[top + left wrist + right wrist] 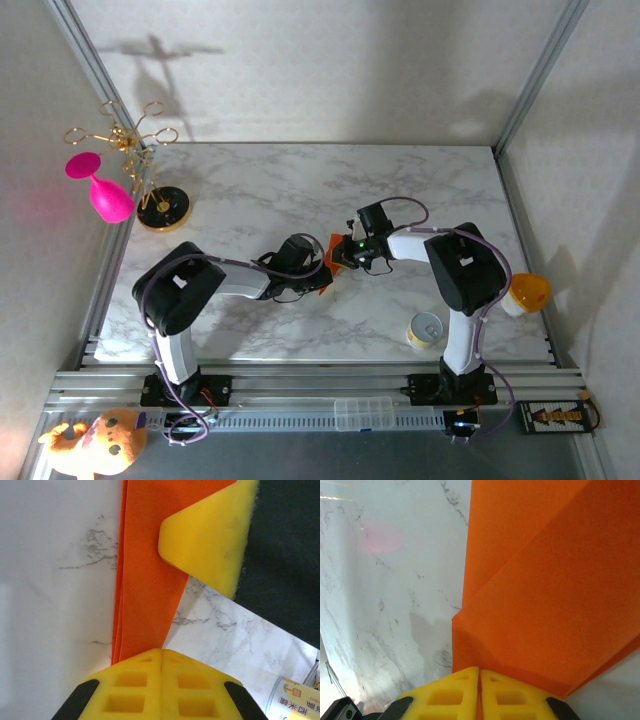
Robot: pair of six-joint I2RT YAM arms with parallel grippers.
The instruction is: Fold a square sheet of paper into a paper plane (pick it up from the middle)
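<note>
The square sheet of paper [331,262] is bright orange and folded into several layers, and it sits between my two grippers at mid-table. In the left wrist view the paper [145,580] runs as a narrow layered strip into my left gripper [161,655], which is shut on its edge. A yellow finger [210,540] of the right gripper lies over the strip's far end. In the right wrist view the paper [545,580] shows diagonal creases, and my right gripper [479,672] is part open at its near edge. From above, the left gripper [318,268] and right gripper [346,255] meet at the paper.
A small yellow can [427,330] stands near the right arm's base and shows again as the can [295,700]. An orange-yellow cup [528,292] sits at the table's right edge. A pink goblet [100,190] and a gold rack [150,170] stand at the far left.
</note>
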